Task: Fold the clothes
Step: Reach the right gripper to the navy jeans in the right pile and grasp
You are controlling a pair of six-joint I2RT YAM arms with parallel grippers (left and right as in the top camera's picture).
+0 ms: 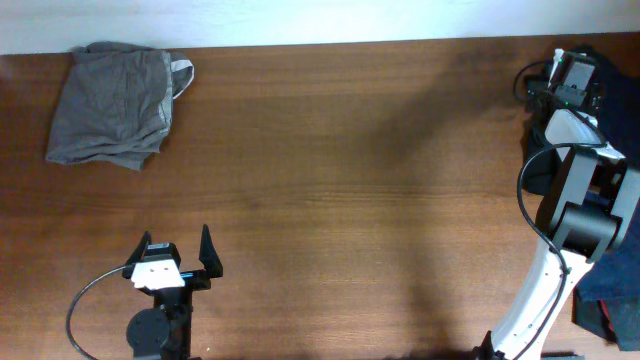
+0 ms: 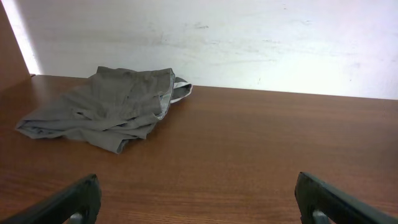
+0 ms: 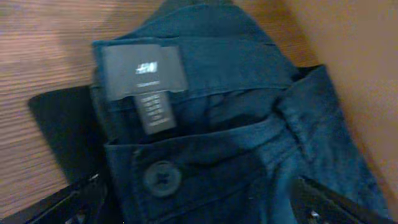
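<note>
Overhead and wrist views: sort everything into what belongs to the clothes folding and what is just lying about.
Belongs to the job:
- grey garment, bunched at the table's far left corner
- dark blue trousers with a grey label, below the open right gripper

Just lying about:
- black flat item at the trousers' edge; cannot tell what it is
- wooden table

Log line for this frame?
left gripper open, empty | right gripper open over navy trousers waistband | grey garment bunched, table far-left corner
</note>
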